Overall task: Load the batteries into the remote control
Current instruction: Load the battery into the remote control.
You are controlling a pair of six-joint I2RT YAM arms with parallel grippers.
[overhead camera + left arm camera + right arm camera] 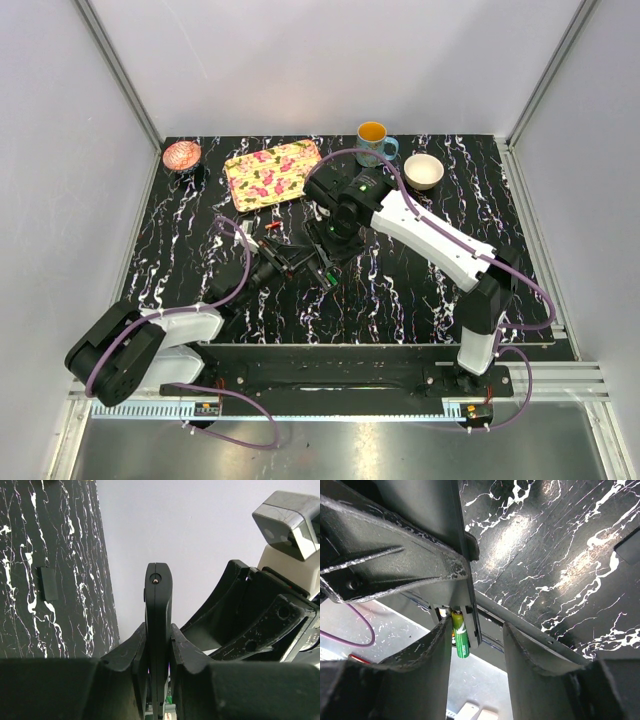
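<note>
The left gripper [158, 635] is clenched on the remote control [158, 600], a slim, matte black plastic bar seen end-on, rounded at its tip and held above the counter [400, 290], whose glossy black surface is veined with white like marble. The right gripper [477, 640] is released, its scuffed black fingers [427, 670] spread wider than the green battery [460, 639]. This smooth little cylinder sits at the open end of the remote, close beside the finger at its 9 o'clock. A red battery [272, 227] lies on the counter just left of the centre. A small flat black rectangle [47, 583] lies there too.
</note>
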